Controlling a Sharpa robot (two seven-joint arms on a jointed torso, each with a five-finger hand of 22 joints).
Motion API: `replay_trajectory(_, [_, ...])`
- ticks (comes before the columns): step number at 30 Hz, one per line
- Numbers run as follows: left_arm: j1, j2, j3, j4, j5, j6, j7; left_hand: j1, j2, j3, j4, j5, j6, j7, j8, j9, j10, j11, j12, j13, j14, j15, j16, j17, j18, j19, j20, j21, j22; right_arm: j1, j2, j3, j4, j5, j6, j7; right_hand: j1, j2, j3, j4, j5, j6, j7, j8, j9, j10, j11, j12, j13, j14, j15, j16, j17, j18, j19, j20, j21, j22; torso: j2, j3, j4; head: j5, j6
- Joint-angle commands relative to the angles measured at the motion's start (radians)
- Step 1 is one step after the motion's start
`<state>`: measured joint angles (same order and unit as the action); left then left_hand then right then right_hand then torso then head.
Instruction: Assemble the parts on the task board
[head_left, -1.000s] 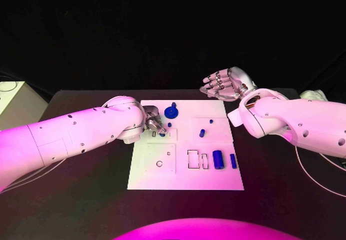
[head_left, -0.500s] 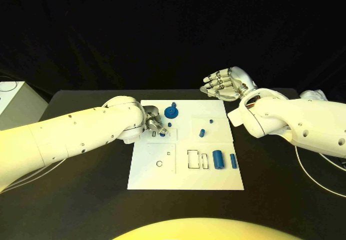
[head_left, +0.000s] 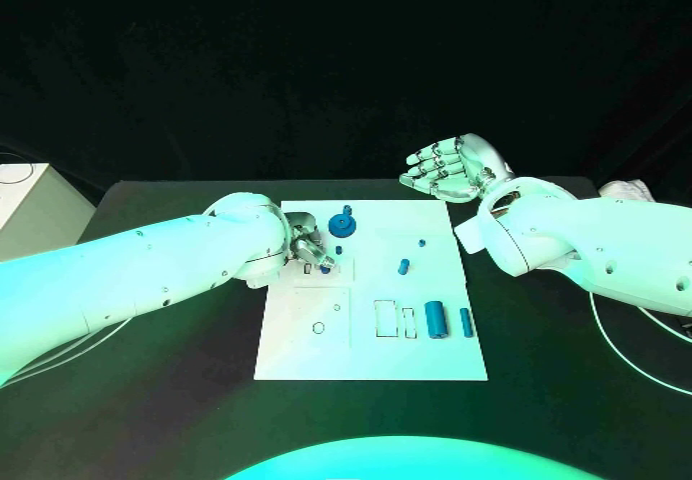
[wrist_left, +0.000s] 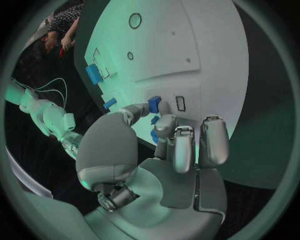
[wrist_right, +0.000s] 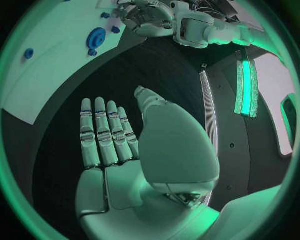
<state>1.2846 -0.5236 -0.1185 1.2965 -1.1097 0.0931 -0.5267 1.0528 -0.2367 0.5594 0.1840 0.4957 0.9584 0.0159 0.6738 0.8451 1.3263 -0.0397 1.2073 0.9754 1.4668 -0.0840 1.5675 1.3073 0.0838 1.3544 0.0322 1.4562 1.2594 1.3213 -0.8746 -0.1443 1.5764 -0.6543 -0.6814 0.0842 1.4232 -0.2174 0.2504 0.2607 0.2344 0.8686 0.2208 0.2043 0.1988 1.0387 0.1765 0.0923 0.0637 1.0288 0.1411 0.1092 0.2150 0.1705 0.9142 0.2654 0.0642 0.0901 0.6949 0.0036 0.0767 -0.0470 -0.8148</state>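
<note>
Seating a small blue part (wrist_left: 154, 104) w/ left hand (wrist_left: 164, 142) pinching it over the task board (head_left: 433, 360) — next needs careful alignment w/ slot; right hand (head_left: 450, 168) empty, fingers loose.

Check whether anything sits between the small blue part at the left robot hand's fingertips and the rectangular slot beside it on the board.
A left-hand fingertip does. The left robot hand pinches the small blue part; that fingertip separates it from the rectangular slot.
</note>
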Motion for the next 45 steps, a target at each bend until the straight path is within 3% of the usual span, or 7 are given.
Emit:
replay_trajectory(1, [-0.004, 0.002, -0.002, 0.001, 0.004, 0.021, 0.001, -0.002, 0.009, -0.017, 0.007, -0.007, 0.001, 0.009, -0.008, -0.001, -0.004, -0.001, 0.0, -0.001, 0.104, -0.006, 0.003, 0.263, -0.016, 0.002, -0.008, -0.004, -0.002, 0.0, 0.0, 0.0, 0.001, -0.001, 0.005, 0.016, 0.006, 0.01, -0.01, 0.001, 0.006, 0.006, 0.014, -0.008, -0.002, -0.001, 0.006, -0.007, 0.0, -0.001, 0.01, -0.008, -0.006, 0.013, -0.021, 0.003, -0.004, -0.011, 0.0, -0.0004, 0.0001, 0.0, 0.0])
replay_trajectory(6, [-0.004, 0.001, -0.002, -0.001, 0.004, 0.02, 0.001, 0.001, 0.007, -0.052, 0.032, -0.016, 0.003, 0.01, -0.012, -0.001, -0.005, 0.0, 0.0, 0.0, 0.104, -0.006, 0.003, 0.263, -0.016, 0.002, -0.007, -0.005, -0.002, 0.0, 0.0, 0.0, 0.001, -0.001, 0.006, 0.015, 0.009, 0.013, -0.025, 0.004, 0.007, 0.007, 0.016, -0.013, -0.006, -0.001, 0.008, -0.016, 0.0, 0.0, 0.014, -0.019, -0.017, 0.013, -0.062, 0.011, -0.004, -0.026, 0.0, -0.0005, 0.0006, 0.0, 0.0])
replay_trajectory(11, [-0.004, -0.001, -0.002, -0.003, 0.003, 0.018, 0.001, 0.011, 0.011, -0.096, 0.081, -0.069, 0.003, 0.012, -0.018, 0.001, -0.009, 0.002, -0.001, 0.0, 0.104, -0.004, 0.003, 0.263, -0.016, 0.0, -0.005, -0.008, -0.005, 0.0, 0.0, 0.0, 0.001, -0.001, 0.004, 0.014, 0.019, 0.018, -0.052, 0.011, 0.008, 0.012, 0.02, -0.023, -0.013, -0.006, 0.014, -0.028, -0.001, -0.003, 0.023, -0.04, -0.039, 0.009, -0.328, 0.024, -0.014, -0.039, 0.0, -0.0006, 0.0005, -0.001, 0.0])
replay_trajectory(16, [-0.004, -0.003, -0.002, -0.002, 0.001, 0.016, 0.001, 0.02, 0.013, -0.116, 0.103, -0.097, 0.004, 0.013, -0.02, 0.003, -0.009, 0.002, 0.0, 0.002, 0.104, -0.003, 0.003, 0.263, -0.016, 0.001, -0.005, -0.008, -0.003, -0.001, 0.0, 0.0, 0.001, -0.002, 0.004, 0.013, 0.024, 0.02, -0.069, 0.018, 0.009, 0.014, 0.02, -0.029, -0.017, -0.01, 0.015, -0.029, -0.001, -0.01, 0.027, -0.044, -0.052, 0.006, -0.443, 0.027, -0.02, -0.044, 0.0, -0.0006, -0.0003, -0.001, 0.002])
replay_trajectory(25, [-0.004, -0.016, -0.001, 0.009, -0.003, 0.003, 0.002, 0.0, 0.017, -0.146, 0.109, -0.134, 0.007, 0.014, -0.023, 0.004, -0.007, 0.004, 0.004, 0.006, 0.104, -0.002, 0.003, 0.263, -0.016, 0.002, -0.004, -0.008, -0.003, -0.001, -0.001, 0.0, 0.0, -0.002, 0.003, 0.013, 0.026, 0.02, -0.079, 0.023, 0.01, 0.015, 0.019, -0.032, -0.019, -0.012, 0.015, -0.029, -0.001, -0.014, 0.028, -0.044, -0.058, 0.005, -0.495, 0.028, -0.022, -0.046, 0.001, -0.0004, -0.0005, -0.002, 0.002])
replay_trajectory(30, [-0.004, -0.021, 0.001, 0.018, -0.004, -0.005, 0.003, -0.03, 0.031, -0.18, 0.11, -0.212, 0.009, 0.015, -0.027, 0.006, -0.006, 0.005, 0.007, 0.009, 0.104, -0.001, 0.003, 0.263, -0.016, 0.003, -0.003, -0.008, 0.0, -0.001, -0.001, 0.0, 0.0, -0.002, 0.003, 0.014, 0.027, 0.021, -0.086, 0.024, 0.01, 0.015, 0.019, -0.034, -0.02, -0.014, 0.016, -0.029, -0.001, -0.016, 0.029, -0.043, -0.062, 0.004, -0.533, 0.028, -0.024, -0.048, 0.0, -0.0001, -0.0006, -0.003, 0.003])
replay_trajectory(45, [-0.003, -0.053, 0.051, 0.057, -0.004, -0.026, 0.002, -0.053, 0.04, -0.206, 0.111, -0.241, 0.01, 0.014, -0.028, 0.008, -0.007, 0.004, 0.007, 0.008, 0.104, -0.002, 0.003, 0.263, -0.016, 0.005, -0.003, -0.008, 0.002, -0.002, -0.001, 0.0, -0.003, -0.002, -0.001, 0.012, 0.025, 0.022, -0.101, 0.027, 0.011, 0.017, 0.019, -0.038, -0.022, -0.017, 0.016, -0.029, -0.001, -0.022, 0.031, -0.044, -0.07, 0.002, -0.601, 0.029, -0.028, -0.053, -0.002, -0.0002, 0.0006, -0.003, 0.011])
